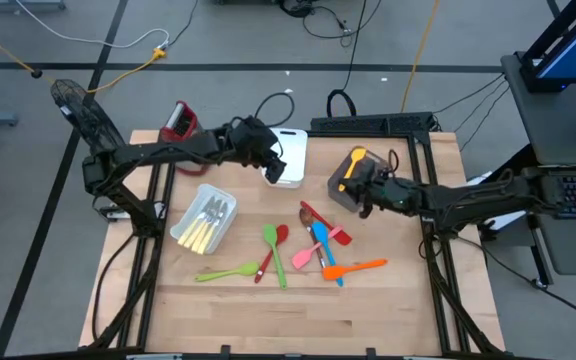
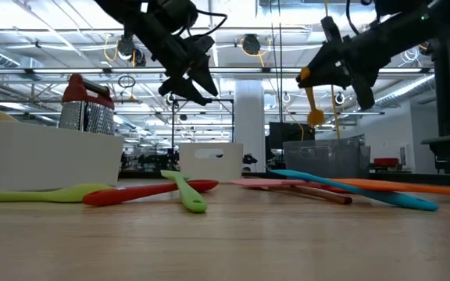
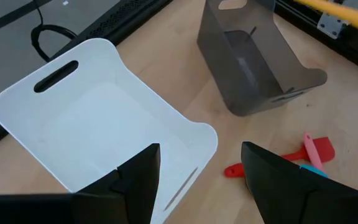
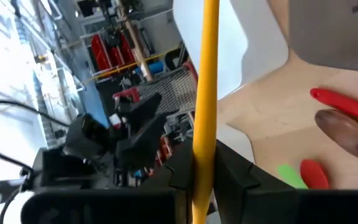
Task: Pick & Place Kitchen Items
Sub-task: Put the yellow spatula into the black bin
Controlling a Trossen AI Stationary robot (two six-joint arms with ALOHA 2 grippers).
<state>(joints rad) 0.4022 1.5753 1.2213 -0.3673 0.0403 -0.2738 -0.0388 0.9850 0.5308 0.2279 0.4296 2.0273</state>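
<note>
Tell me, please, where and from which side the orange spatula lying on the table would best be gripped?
Probably at mid-handle, from straight above. The orange spatula lies flat on the table, its slim handle pointing toward the right edge with bare wood alongside. Its blade end sits against the blue utensil, so a pincer closing across the handle away from that end should avoid the pile.

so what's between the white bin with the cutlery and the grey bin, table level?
High view: the empty white bin under the left gripper sits between cutlery bin and grey bin.
</note>
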